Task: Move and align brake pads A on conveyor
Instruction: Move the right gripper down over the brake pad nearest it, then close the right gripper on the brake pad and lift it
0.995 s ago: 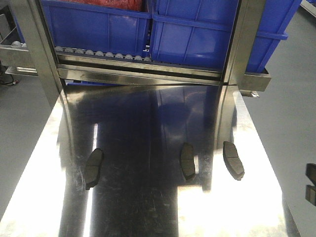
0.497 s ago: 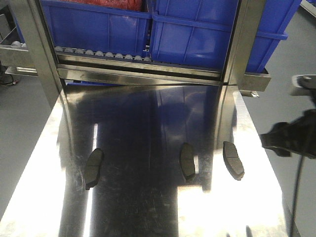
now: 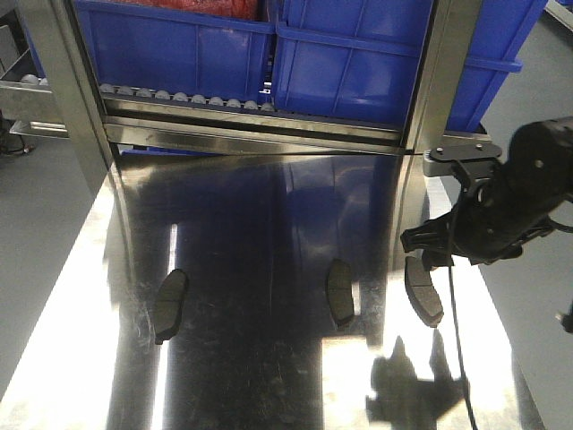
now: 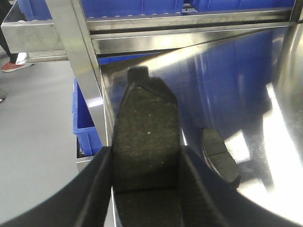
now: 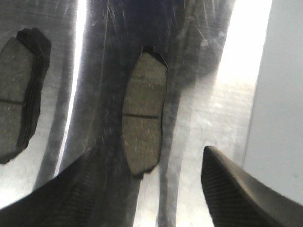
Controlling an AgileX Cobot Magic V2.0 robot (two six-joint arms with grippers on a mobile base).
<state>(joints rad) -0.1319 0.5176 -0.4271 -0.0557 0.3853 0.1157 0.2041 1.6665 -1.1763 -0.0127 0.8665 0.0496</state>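
Observation:
Three brake pads A lie on the shiny steel tabletop [image 3: 260,376]: one at the left [image 3: 170,305], one in the middle [image 3: 340,293], one at the right [image 3: 425,296]. My right gripper [image 3: 428,244] hovers open just above the right pad's far end. In the right wrist view that pad [image 5: 144,113] lies between the spread fingers [image 5: 236,189], with the middle pad [image 5: 19,94] at the left. My left gripper [image 4: 147,158] is shut on another brake pad [image 4: 147,118], held lengthwise over the table's left edge, beside the left pad [image 4: 220,158]. The conveyor is this steel tabletop.
Blue bins [image 3: 358,54] sit on a roller rack [image 3: 179,94] behind the table, between steel posts [image 3: 439,81]. The left steel post [image 4: 80,71] and a blue crate [image 4: 85,123] on the floor stand by the table's left edge. Grey floor lies on both sides.
My right arm has come in from the right edge of the front view and now hangs over the right pad. The three pads on the table have not moved.

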